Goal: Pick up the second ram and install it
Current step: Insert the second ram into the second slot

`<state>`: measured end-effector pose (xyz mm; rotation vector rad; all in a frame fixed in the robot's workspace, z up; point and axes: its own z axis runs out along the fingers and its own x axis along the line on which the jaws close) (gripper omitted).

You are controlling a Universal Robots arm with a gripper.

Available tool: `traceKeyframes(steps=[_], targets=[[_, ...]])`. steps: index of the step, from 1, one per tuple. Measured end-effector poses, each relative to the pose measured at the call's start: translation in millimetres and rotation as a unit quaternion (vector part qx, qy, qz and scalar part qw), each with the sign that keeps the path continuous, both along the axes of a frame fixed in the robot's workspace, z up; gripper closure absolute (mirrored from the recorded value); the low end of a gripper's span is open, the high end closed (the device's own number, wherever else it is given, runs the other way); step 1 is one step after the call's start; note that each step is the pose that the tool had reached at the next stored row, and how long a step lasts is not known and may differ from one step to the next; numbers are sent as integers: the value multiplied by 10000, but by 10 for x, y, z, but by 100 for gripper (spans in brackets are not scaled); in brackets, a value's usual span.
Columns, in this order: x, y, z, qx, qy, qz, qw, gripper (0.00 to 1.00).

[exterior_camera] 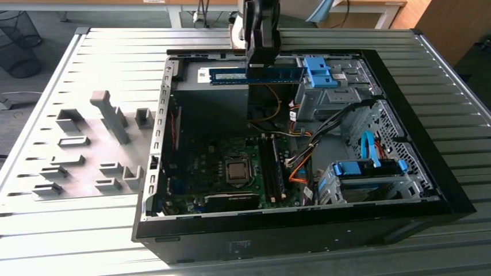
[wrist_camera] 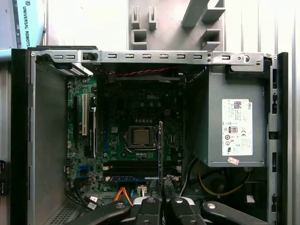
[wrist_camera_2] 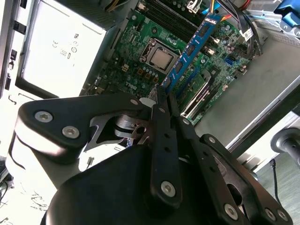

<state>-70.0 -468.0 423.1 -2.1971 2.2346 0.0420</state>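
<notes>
The second ram (exterior_camera: 226, 76) is a long blue stick with black chips and a pale label. It hangs level above the open computer case (exterior_camera: 429, 190), over its far end. My gripper (exterior_camera: 261, 62) is shut on it near the middle. In the second wrist view the ram (wrist_camera_2: 190, 49) sticks out from my gripper (wrist_camera_2: 161, 99) over the motherboard (wrist_camera_2: 140, 70). The first wrist view has it edge-on as a thin strip (wrist_camera: 161, 150) above my gripper (wrist_camera: 161, 199). It hangs over the memory slots (wrist_camera: 140, 166), where another stick (wrist_camera: 129, 179) sits.
The processor socket (exterior_camera: 237, 170) lies beside the memory slots (exterior_camera: 270, 167). A grey power supply (wrist_camera: 234, 122) fills one end of the case. Blue drive cages (exterior_camera: 368, 169) and orange and black cables (exterior_camera: 303, 161) crowd the exterior view's right. Grey holder blocks (exterior_camera: 92, 149) stand on the slatted table.
</notes>
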Motion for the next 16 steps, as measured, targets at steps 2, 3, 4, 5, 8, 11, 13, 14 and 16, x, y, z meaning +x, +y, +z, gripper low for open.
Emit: traceKeyframes(steps=[2, 3, 4, 5, 8, 11, 13, 14, 16], targets=[[1, 0, 0, 0, 0, 0, 10000, 86], [1, 0, 0, 0, 0, 0, 10000, 86], [2, 0, 0, 0, 0, 0, 10000, 86], [2, 0, 0, 0, 0, 0, 10000, 86], [3, 0, 0, 0, 0, -1, 10000, 86], [3, 0, -1, -1, 0, -38, 10000, 86], [4, 0, -4, -3, 0, -144, 9999, 86], [4, 0, -6, -7, -1, -217, 9998, 86], [3, 0, -11, -16, 0, -379, 9993, 86]])
